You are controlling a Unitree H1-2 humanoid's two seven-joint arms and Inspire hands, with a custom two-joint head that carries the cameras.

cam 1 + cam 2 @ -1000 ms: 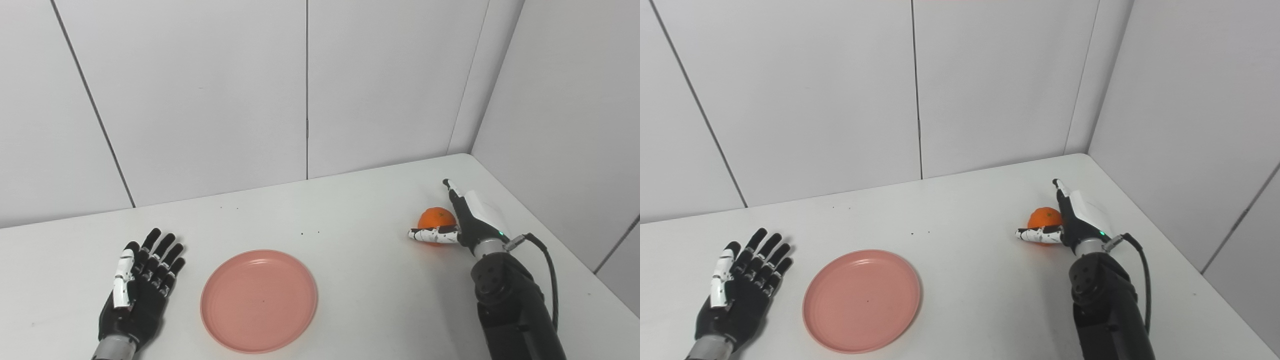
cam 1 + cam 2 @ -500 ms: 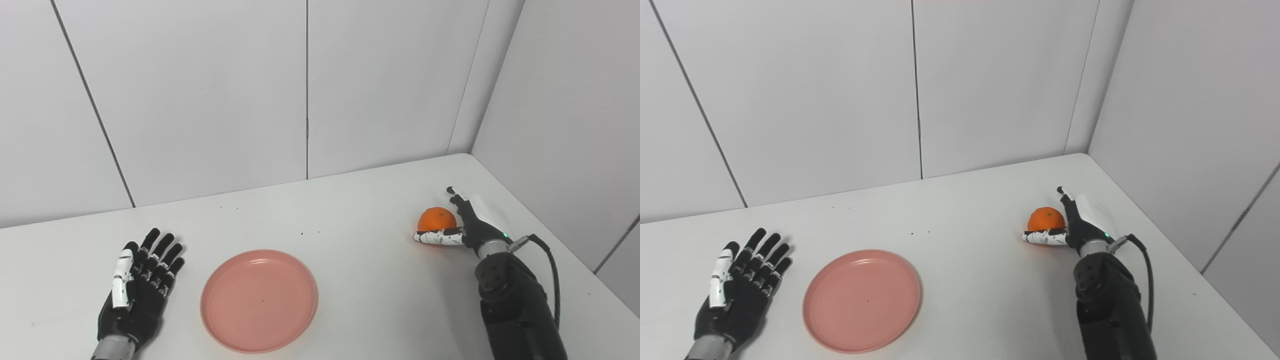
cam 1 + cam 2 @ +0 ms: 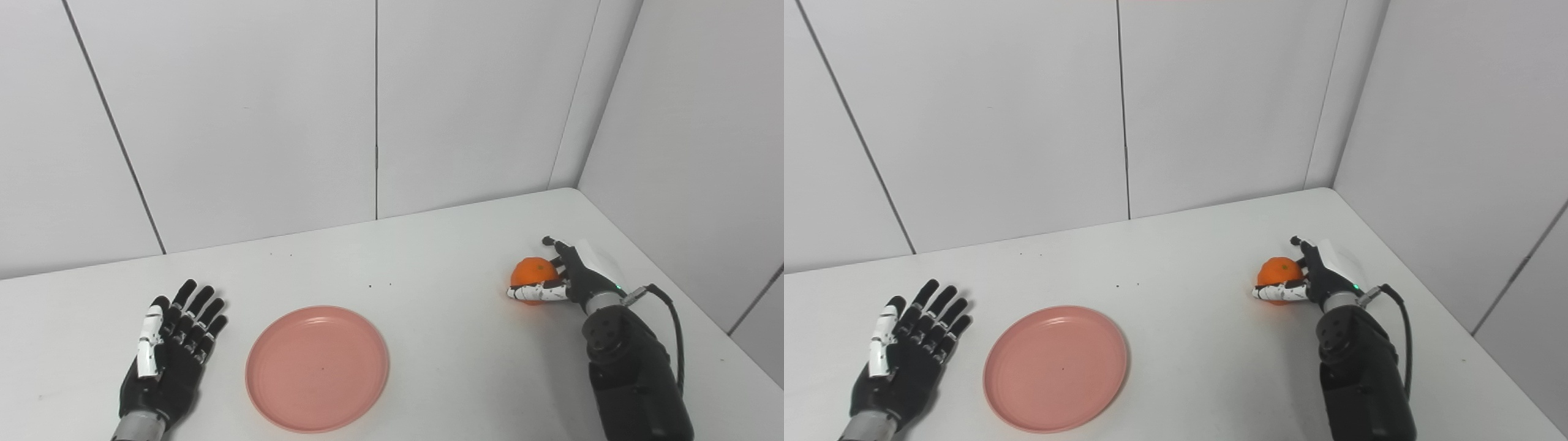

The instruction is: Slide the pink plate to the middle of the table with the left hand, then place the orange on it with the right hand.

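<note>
Orange [image 3: 530, 272] within right robot hand [image 3: 566, 280]

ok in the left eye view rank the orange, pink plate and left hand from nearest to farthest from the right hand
1. orange: inside the right hand, far right.
2. pink plate: near the table's middle, front.
3. left hand: open, far left.

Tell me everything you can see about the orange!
The orange is small, round and bright, with a tiny dark dot on top. It looks whole and unpeeled. It sits at the right side of the white table, far from the pink plate. The right hand wraps it: the white thumb crosses its front, dark fingers curl behind.
</note>
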